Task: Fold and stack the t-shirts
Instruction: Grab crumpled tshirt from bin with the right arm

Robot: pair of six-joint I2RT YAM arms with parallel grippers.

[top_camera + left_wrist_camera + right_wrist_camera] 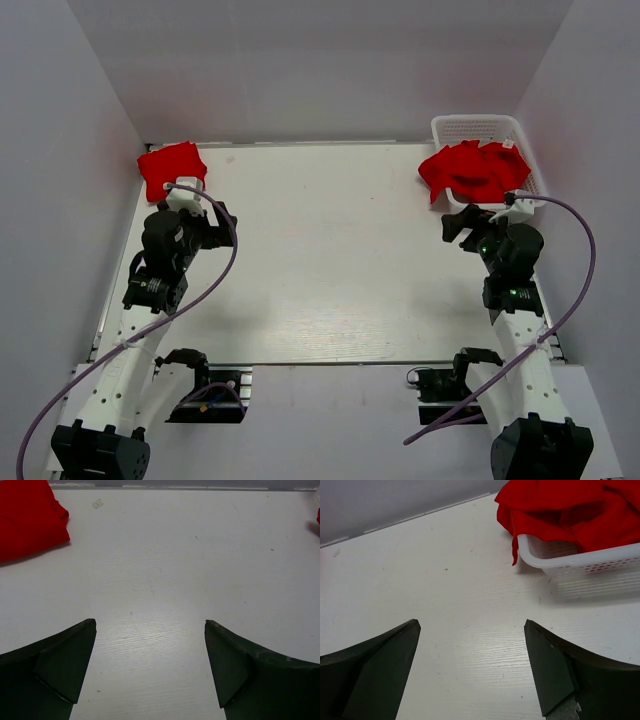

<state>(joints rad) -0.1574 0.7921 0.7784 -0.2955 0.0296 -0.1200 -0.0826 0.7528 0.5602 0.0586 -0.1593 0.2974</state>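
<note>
A folded red t-shirt (172,168) lies at the back left corner of the table (330,250); in the left wrist view it (27,517) fills the upper left. A crumpled heap of red t-shirts (473,170) spills over the left rim of the white basket (470,127) at the back right, and the right wrist view shows that heap (570,510) and the basket (580,560) at upper right. My left gripper (207,216) (150,625) hovers open just in front of the folded shirt. My right gripper (462,223) (471,625) is open near the basket's front. Both hold nothing.
The white lattice basket stands against the back right corner. Grey walls close in the table on the left, back and right. Purple cables (225,270) loop beside each arm. Bare white tabletop lies between the two grippers.
</note>
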